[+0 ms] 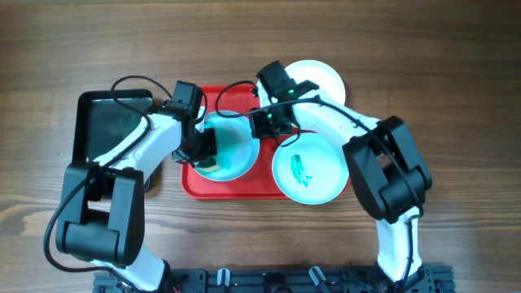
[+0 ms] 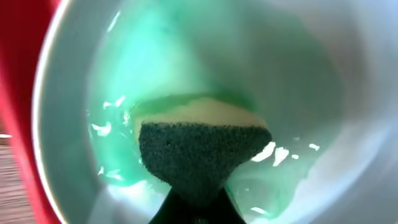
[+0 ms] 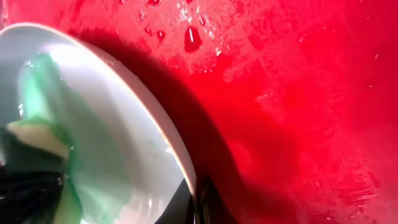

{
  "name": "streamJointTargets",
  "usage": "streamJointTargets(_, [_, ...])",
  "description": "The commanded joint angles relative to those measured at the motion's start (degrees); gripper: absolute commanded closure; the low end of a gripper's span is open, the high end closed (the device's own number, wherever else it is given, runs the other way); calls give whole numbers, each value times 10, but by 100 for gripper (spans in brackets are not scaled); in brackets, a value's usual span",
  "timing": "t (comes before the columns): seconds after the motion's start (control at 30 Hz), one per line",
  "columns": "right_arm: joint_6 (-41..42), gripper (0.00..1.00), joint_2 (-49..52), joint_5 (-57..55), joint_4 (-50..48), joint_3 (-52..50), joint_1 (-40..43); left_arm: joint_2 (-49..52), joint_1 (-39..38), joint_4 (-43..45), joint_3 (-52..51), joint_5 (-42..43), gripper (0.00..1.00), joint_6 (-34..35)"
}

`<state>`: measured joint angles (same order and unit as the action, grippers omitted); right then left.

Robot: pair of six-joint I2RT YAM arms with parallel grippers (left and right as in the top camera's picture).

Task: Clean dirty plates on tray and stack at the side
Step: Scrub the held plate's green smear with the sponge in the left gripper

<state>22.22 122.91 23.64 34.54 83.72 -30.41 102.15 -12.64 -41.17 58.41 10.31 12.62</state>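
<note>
Closest of all, in the left wrist view, is a dark green scouring sponge [image 2: 202,155] with a yellow foam backing. It is pressed into the bowl of a pale round plate [image 2: 65,124] of glossy ware. Teal-green film is spread around it and beaded with wet highlights. The left claw [image 1: 205,151] is clamped on that sponge. Its fingers are almost wholly cut off at the bottom of the wrist view, where only a dark wedge shows.

From the right wrist, the same plate fills the left side, blurred. Its rim stands clear of the large red rectangular plastic tray [image 3: 298,93] and throws a deep shadow on it. Water drops [image 3: 191,38] sit on the red floor beyond. A dark sliver [image 3: 200,202] at the rim is all that shows of the right claw there. From above, the right claw [image 1: 273,122] is closed on the plate's far right edge.

Seen from overhead, this plate lies in the left half of the tray, half hidden under both arms. Just right of it a second round plate [image 1: 324,155] overhangs the tray's front edge, a small teal-green smear in its centre. Farther off, a white round plate [image 1: 321,77] lies over the tray's back right corner, partly covered by the right arm. At the left, a black glossy tray [image 1: 106,122] is partly masked by the left arm and its cables.
</note>
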Motion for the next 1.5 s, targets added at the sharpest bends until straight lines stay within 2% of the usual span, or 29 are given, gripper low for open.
streamJointTargets(0.0, [-42,96,14,64,5,-2,15,21,-6,-16,-25,125,96,-73])
streamJointTargets(0.03, [-41,96,14,64,2,-4,15,21,-6,-15,-25,167,96,-91])
streamJointTargets(0.1, [-40,96,14,64,-6,-8,15,21,-7,4,-25,188,96,-87])
streamJointTargets(0.17, [-39,96,14,64,-9,-8,15,21,-6,37,-25,188,96,-62])
streamJointTargets(0.23, [-37,96,14,64,-9,-8,15,21,-7,96,-25,181,96,-8])
streamJointTargets(0.3, [-37,96,14,64,-9,-8,15,21,-7,155,-25,121,96,60])
streamJointTargets(0.43, [-36,96,14,60,-9,-8,15,21,-6,223,-25,-92,96,147])
streamJointTargets(0.5, [-36,96,14,60,-9,-8,15,21,-6,202,-25,-175,96,169])
streamJointTargets(0.63, [-35,96,14,49,-10,-8,15,21,-7,96,-25,-185,96,170])
streamJointTargets(0.7, [-26,96,14,45,-11,-8,15,21,-7,49,-25,-155,96,156])
streamJointTargets(0.73, [-26,96,14,45,-11,-8,15,21,-7,30,-25,-106,96,118])
streamJointTargets(0.8, [-26,96,14,45,-11,-8,15,21,-6,15,-25,1,96,48])
streamJointTargets(0.87, [-26,96,14,45,-11,-8,15,21,-6,14,-25,178,96,-43])
streamJointTargets(0.9, [-25,96,14,45,-11,-8,15,21,-6,23,-25,219,96,-52])
streamJointTargets(1.0, [-25,96,14,45,-11,-8,15,21,-6,91,-25,237,96,-43])
streamJointTargets(1.1, [-26,96,14,45,-10,-8,15,21,-6,178,-25,184,96,14])
streamJointTargets(1.2, [-26,96,14,45,-10,-8,15,21,-6,243,-25,22,96,101])
streamJointTargets(1.23, [-26,96,14,45,-10,-8,15,21,-6,243,-25,-48,96,131])
streamJointTargets(1.33, [-26,96,14,45,-10,-8,15,21,-6,211,-25,-150,96,168])
streamJointTargets(1.47, [-26,96,14,45,-11,-8,15,14,-7,124,-22,-156,96,168])
